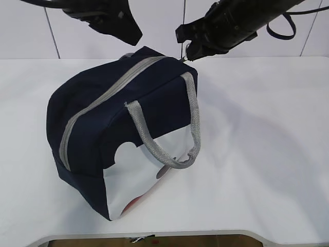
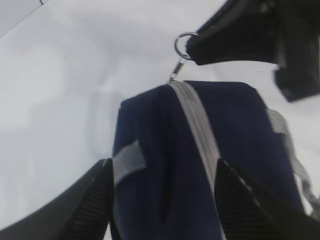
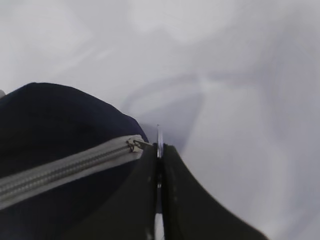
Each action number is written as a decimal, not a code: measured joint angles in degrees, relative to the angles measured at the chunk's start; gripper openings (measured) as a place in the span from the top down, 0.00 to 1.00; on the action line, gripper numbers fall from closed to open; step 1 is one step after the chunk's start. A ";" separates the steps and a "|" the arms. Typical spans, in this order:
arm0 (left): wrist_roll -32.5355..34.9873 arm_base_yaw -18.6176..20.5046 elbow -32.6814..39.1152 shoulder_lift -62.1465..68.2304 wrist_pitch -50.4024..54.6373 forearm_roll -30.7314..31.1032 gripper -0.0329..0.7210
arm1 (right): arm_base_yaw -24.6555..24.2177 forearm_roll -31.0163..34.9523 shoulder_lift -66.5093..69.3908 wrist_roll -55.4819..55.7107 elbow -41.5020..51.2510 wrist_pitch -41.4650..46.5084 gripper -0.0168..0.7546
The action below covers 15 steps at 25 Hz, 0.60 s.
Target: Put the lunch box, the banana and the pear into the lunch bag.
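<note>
The navy lunch bag stands on the white table with its grey zipper closed along the top. My right gripper is at the bag's far top corner, shut on the zipper's ring pull, also in the left wrist view. My left gripper hovers open above the bag's top; its fingers straddle the bag without touching. The lunch box, banana and pear are out of view.
The grey webbing handle hangs down the bag's front over its white lower panel. The white table stretches to the right; its front edge is close below the bag.
</note>
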 joint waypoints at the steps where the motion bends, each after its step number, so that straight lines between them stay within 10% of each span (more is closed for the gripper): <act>1: 0.00 0.00 -0.94 1.29 -0.31 0.63 0.33 | 0.00 0.09 0.00 -0.12 0.00 0.13 0.96; 15: 0.35 0.94 -4.49 9.18 -2.31 2.60 0.38 | 0.00 1.98 0.00 -1.85 -0.04 0.26 0.96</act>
